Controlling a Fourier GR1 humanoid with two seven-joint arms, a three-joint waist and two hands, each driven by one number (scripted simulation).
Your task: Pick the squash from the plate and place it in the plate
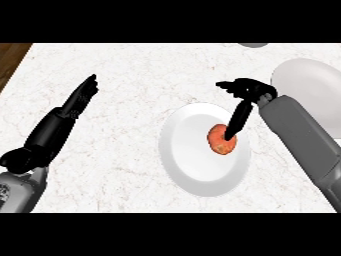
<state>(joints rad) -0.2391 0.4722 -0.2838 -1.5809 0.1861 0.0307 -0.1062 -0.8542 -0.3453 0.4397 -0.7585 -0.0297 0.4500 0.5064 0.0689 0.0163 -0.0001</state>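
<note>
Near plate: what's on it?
The near plate holds one squash, orange-red, right of centre. The right hand reaches down over it, its thumb tip covering the squash's upper right edge, so contact there can't be judged. Nothing else shows on it.

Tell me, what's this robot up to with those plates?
The right hand is over the near plate, its thumb pointing down to the orange-red squash lying there. The squash is not lifted yet. A second plate waits to the right. The left hand rests open over the counter on the left, holding nothing.
</note>
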